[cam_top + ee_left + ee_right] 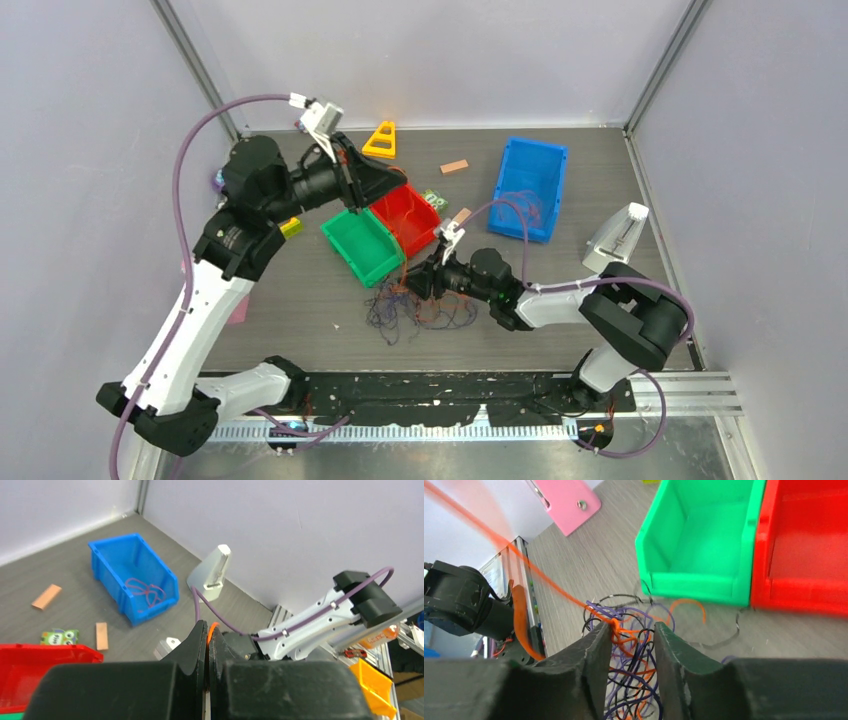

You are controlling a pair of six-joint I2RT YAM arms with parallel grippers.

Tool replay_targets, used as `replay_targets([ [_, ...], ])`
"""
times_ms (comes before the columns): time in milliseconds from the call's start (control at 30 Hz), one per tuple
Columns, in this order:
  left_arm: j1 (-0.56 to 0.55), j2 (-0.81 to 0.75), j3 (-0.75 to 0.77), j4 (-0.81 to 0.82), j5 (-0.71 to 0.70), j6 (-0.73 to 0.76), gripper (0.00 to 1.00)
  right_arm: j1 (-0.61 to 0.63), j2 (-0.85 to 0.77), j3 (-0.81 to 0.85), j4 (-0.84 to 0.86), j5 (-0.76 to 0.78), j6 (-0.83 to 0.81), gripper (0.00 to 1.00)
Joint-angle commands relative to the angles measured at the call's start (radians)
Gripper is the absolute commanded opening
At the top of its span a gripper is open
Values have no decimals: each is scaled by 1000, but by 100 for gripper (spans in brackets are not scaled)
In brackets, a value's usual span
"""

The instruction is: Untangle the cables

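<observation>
**Near field.** Closest to the arm bases, at the lower centre of the top view, we see the cables [420, 312]. They form a loose tangle of orange and dark purple-black strands on the grey wood-grain table [300, 320], just in front of the green bin [365, 245]. The right gripper [629, 635] reaches in low from the right and straddles the tangle. Its fingers [589, 650] stand parted with a clear gap, and a knot of orange and purple strands sits between them. The orange bunch touches the inner face of the finger on the left of the right wrist view; we cannot tell whether any strand is truly pinched. From that knot one orange cable [539, 577] runs taut toward the upper left of the same view, where a pink plate [569, 502] lies at the top.

**Middle field.** Behind the tangle, the green bin and a red bin [405, 215] sit side by side, touching. The left gripper [207, 630] is raised over the red bin. Its fingers are pressed together on the orange cable, which shows as a short orange arc between the tips in the left wrist view.

**Far field.** Right of centre stands a blue bin [530, 185] holding a few red cable loops [147, 590]. Between it and the red bin lie two tan blocks [454, 166] and a small green card [433, 198]. A yellow triangular frame [381, 140] stands at the far edge, and a white wedge-shaped object [618, 235] rests at the right.
</observation>
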Motion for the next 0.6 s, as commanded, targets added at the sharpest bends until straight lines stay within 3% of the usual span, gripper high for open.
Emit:
replay_targets([
  [0, 75, 9, 108, 84, 79, -60, 0, 5, -16, -84, -7, 45, 95, 37],
  [100, 132, 4, 124, 82, 71, -79, 0, 6, -75, -164, -76, 104, 122, 34],
  [200, 172, -14, 110, 87, 34, -86, 0, 6, -166, -189, -284, 223, 150, 32],
  [367, 176, -38, 35, 163, 38, -118, 0, 5, -259, -179, -455, 336, 119, 36],
  [433, 176, -37, 17, 179, 63, -135, 0, 4, -327, -162, -487, 341, 56, 52],
  [500, 176, -40, 3, 181, 71, -135, 0, 4, -382, -127, -535, 337, -6, 82],
  [567, 176, -49, -8, 178, 66, -128, 0, 4, -434, -84, -587, 339, -59, 93],
])
